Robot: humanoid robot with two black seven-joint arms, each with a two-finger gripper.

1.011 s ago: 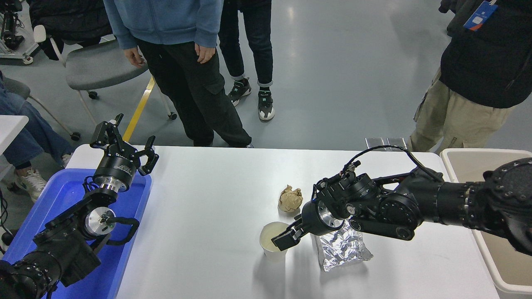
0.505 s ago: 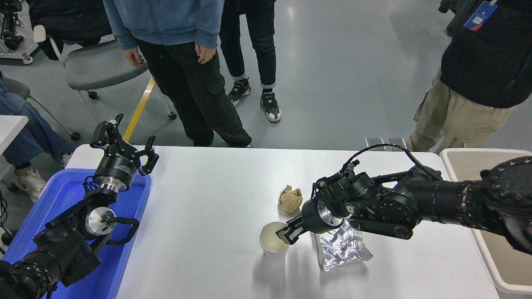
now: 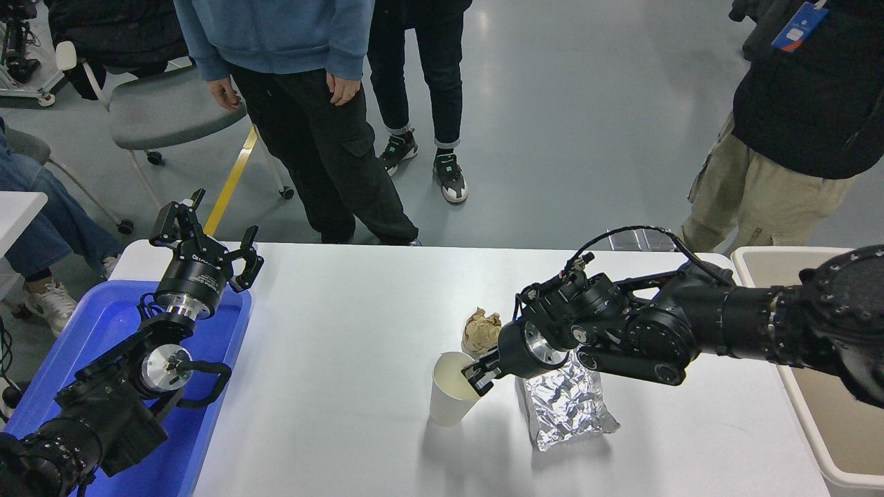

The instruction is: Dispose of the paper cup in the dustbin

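One paper cup (image 3: 449, 390) (rim in right hand (image 3: 476, 376)), one dustbin (image 3: 815, 428)

Paper cup (image 3: 450, 390) stands left of foil pouch (image 3: 568, 406), before paper ball (image 3: 481, 330).

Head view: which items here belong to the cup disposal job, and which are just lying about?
Part of the job:
paper cup, pinched at its rim by the right gripper
dustbin, at the table's right end

Just lying about:
crumpled brown paper ball
foil pouch
blue tray, under the parked left gripper
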